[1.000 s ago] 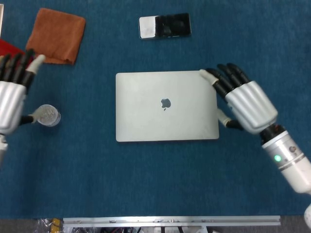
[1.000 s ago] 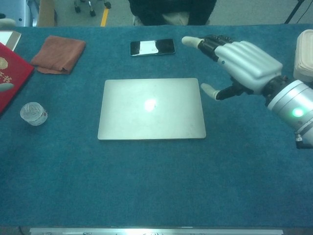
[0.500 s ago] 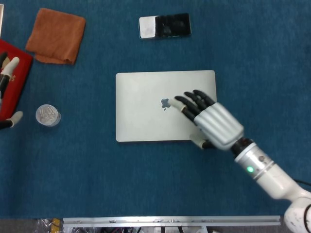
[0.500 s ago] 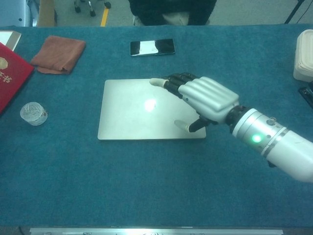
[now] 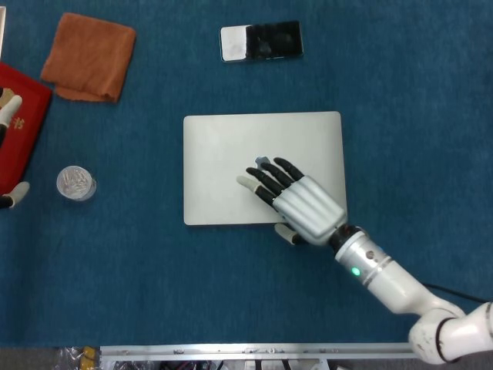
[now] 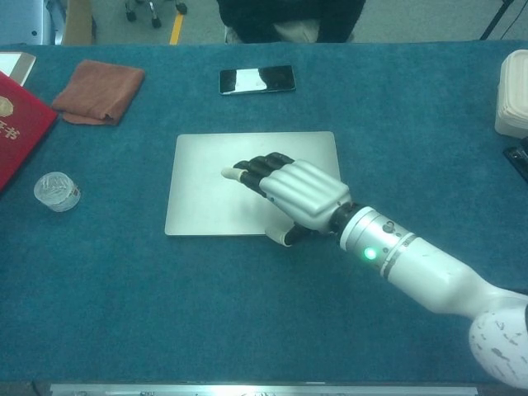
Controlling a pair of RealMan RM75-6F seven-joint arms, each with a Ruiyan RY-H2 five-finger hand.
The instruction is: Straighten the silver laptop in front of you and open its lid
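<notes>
**My right hand over the closed laptop lid**

The silver laptop (image 5: 239, 166) lies shut and flat in the middle of the blue table (image 5: 400, 92), its edges running square with the frame. In the chest view (image 6: 206, 177) it sits centre frame, the lid down.

My right hand (image 5: 296, 202) comes in from the lower right of the head view and lies over the lower right part of the lid. Its fingers (image 5: 266, 181) are stretched out and a little apart, pointing toward the upper left, with the tips near the middle of the lid. The thumb (image 5: 286, 232) hangs at the laptop's near edge. It grasps nothing; the palm faces down, fingers unclenched. Whether the fingertips actually press on the lid I cannot tell. In the chest view the same hand (image 6: 301, 194) shows over the lid's lower right, thumb at the front edge.

Of my left hand (image 5: 8, 154) only two pale fingertips peek in at the left edge of the head view, over a red booklet (image 5: 21, 116); I cannot tell how it is set.

An orange cloth (image 5: 88, 55) lies at the upper left, a phone (image 5: 260, 41) at top centre, well apart from the laptop, and a small clear bottle (image 5: 75, 183) at the left, seen cap-on.
</notes>
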